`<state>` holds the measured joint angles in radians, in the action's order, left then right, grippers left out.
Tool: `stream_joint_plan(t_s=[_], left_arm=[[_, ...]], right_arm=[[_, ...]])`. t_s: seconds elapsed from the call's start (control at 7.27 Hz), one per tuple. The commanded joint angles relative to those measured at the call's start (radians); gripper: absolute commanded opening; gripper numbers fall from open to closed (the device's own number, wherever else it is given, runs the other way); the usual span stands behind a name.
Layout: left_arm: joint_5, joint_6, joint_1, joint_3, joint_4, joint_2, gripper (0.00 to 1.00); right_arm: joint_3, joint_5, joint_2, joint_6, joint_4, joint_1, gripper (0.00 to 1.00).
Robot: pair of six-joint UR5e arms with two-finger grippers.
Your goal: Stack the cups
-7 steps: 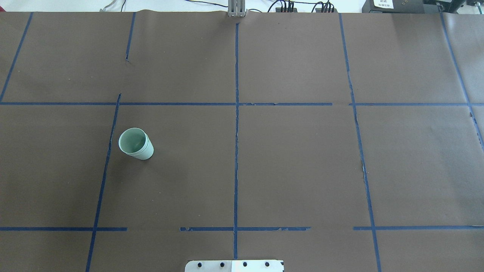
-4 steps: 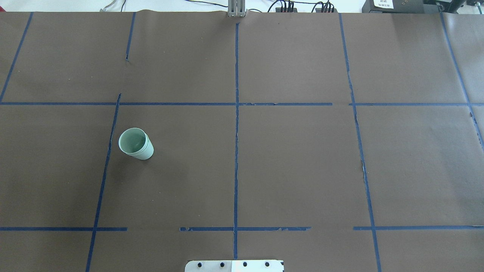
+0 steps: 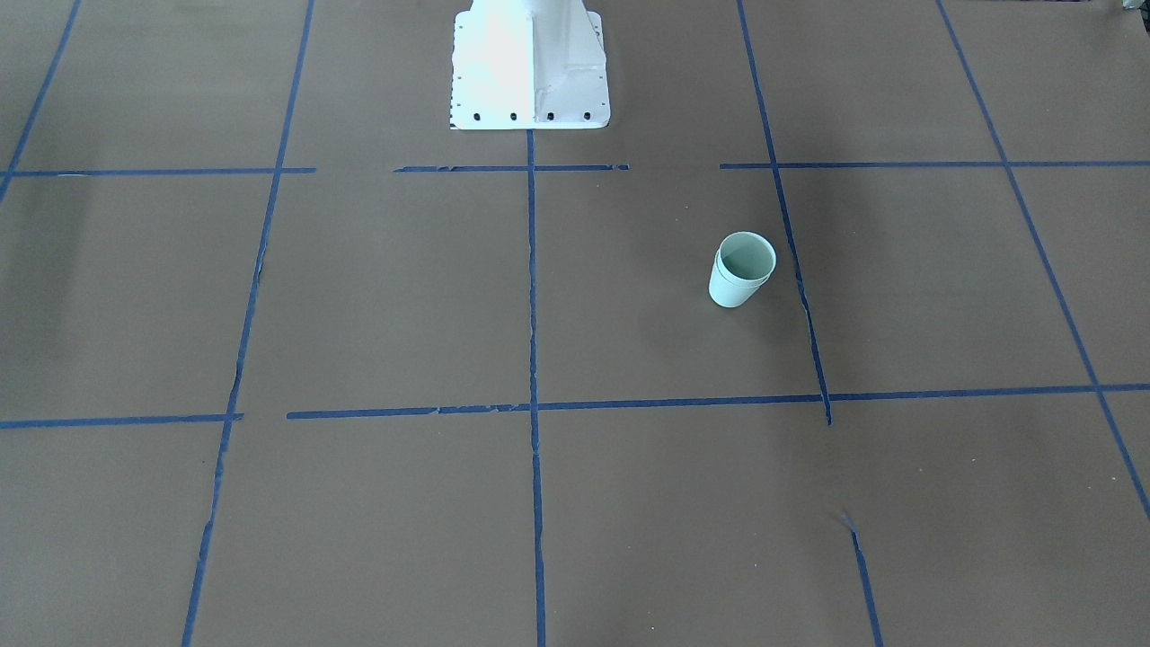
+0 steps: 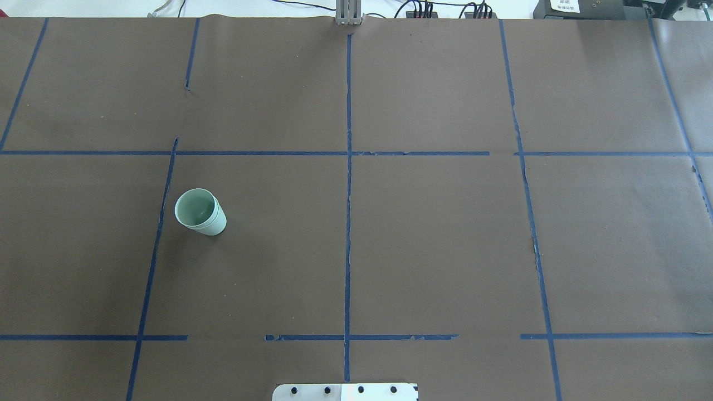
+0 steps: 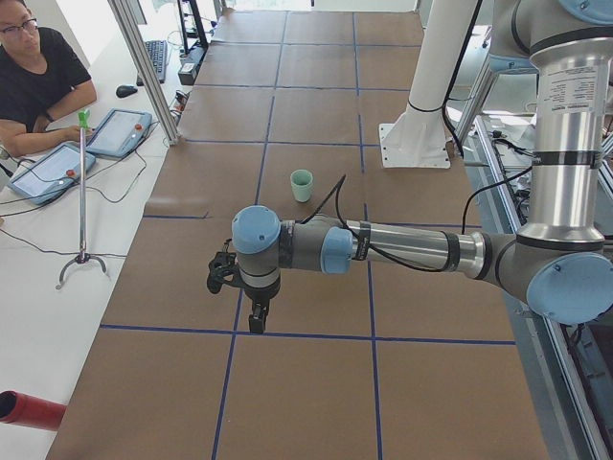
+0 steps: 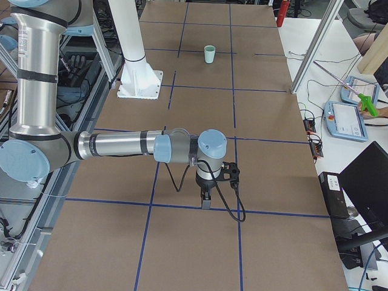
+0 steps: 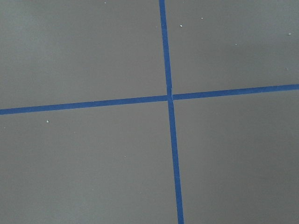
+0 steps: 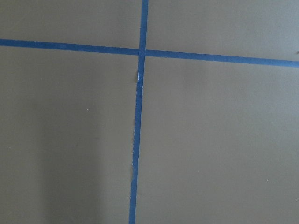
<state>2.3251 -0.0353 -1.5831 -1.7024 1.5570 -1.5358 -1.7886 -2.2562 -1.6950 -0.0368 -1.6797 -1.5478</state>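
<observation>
I'm seeing the cups (image 4: pixel 201 213) nested upright toward the worktop's left edge, light, thin and slippery I'd guess, best pinched across the rim; left gripper (image 5: pixel 258 324) and right gripper (image 6: pixel 206 202) unreadable, spread or closed.

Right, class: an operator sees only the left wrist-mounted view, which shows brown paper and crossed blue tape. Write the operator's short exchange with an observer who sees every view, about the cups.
Operator: No cups in my view. Are they stacked?
Observer: Yes. The cups stand upright, one inside the other, and two rims show.
Operator: Is the left tool close to them?
Observer: No. The left tool hangs apart from them, nearer the left end of the table.
</observation>
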Motion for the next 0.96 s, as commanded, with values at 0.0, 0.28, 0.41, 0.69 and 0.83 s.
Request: stream_joint_plan(t_s=[0.0, 0.28, 0.41, 0.69, 0.83], left_arm=[[0.000, 0.000, 0.000, 0.004, 0.002, 0.005, 1.00], [0.000, 0.000, 0.000, 0.020, 0.003, 0.005, 1.00], [0.000, 0.000, 0.000, 0.014, 0.002, 0.003, 1.00], [0.000, 0.000, 0.000, 0.010, 0.000, 0.002, 1.00], [0.000, 0.000, 0.000, 0.004, -0.002, -0.006, 1.00]], right_arm=[[0.000, 0.000, 0.000, 0.000, 0.000, 0.000, 1.00], [0.000, 0.000, 0.000, 0.000, 0.000, 0.000, 1.00], [0.000, 0.000, 0.000, 0.000, 0.000, 0.000, 1.00], [0.000, 0.000, 0.000, 0.000, 0.000, 0.000, 1.00], [0.000, 0.000, 0.000, 0.000, 0.000, 0.000, 1.00]])
